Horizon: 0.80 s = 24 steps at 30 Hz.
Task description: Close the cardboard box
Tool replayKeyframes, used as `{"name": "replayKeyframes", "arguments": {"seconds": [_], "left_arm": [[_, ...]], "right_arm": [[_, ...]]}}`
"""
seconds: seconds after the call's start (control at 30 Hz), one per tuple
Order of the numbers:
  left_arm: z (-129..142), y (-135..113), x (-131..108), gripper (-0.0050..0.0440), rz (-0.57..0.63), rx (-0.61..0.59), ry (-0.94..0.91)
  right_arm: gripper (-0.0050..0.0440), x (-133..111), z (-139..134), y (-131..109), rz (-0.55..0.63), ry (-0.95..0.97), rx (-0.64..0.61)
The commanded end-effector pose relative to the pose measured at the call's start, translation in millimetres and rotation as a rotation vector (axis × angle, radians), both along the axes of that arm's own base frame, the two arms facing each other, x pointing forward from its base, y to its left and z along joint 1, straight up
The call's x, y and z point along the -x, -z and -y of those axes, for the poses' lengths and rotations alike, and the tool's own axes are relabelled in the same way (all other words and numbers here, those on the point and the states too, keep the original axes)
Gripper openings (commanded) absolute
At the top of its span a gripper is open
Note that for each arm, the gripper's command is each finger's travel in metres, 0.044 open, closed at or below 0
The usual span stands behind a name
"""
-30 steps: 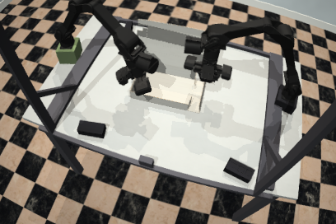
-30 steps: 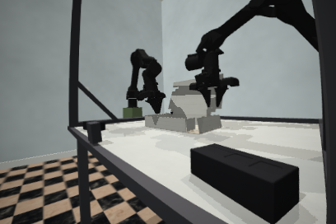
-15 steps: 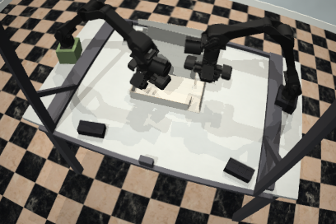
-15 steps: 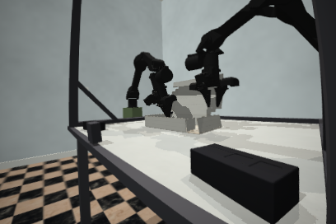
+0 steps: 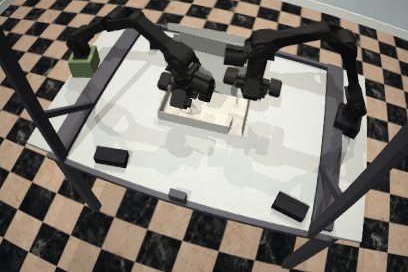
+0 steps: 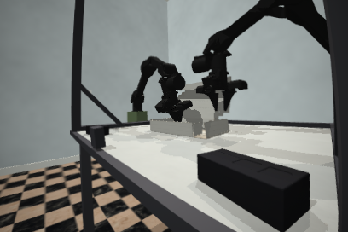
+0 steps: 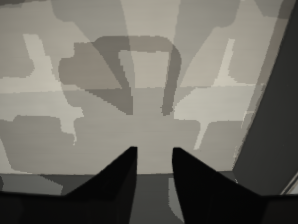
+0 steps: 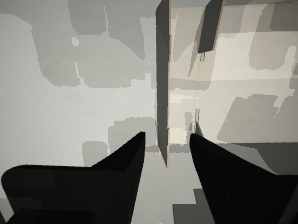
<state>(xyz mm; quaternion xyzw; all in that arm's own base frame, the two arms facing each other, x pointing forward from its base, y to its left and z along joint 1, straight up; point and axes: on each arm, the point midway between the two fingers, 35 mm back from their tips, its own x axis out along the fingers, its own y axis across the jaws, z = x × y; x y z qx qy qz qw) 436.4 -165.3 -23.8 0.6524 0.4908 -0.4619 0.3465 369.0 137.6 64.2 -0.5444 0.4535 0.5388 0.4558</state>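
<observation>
The cardboard box [image 5: 216, 111] [image 6: 171, 128] stands mid-table, its lid [image 5: 215, 48] raised at the back. Its right short end wall [image 5: 245, 118] [image 6: 218, 128] [image 8: 162, 75] lies flat outward on the table, with only its outer panel standing up; the front corner flap [image 8: 210, 29] is folded in. My left gripper [image 5: 186, 106] [image 6: 178, 119] [image 7: 154, 154] is slightly open and empty, pointing down over the box's inside near its left part. My right gripper [image 5: 254, 98] [image 6: 221, 107] [image 8: 167, 137] is partly open over the right end, its fingertips on either side of the end wall's line, not gripping it. The rear right corner is mostly hidden.
A black block [image 5: 111, 156] lies at the table's front left and another [image 5: 290, 206] [image 6: 252, 184] at the front right. A small dark piece [image 5: 177, 195] sits at the front edge. Frame bars run along both table sides.
</observation>
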Motion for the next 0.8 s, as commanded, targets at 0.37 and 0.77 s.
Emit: {"name": "replayKeyframes", "arguments": {"seconds": [0.37,0.77], "left_arm": [[2,-2,-8,0.0102,0.035,0.009,-0.017],[2,18,-8,0.0102,0.035,0.009,-0.017]], "right_arm": [[0.0172,-3,-1,-8,0.021,-0.005,-0.010],[0.0172,-3,-1,-8,0.021,-0.005,-0.010]]}}
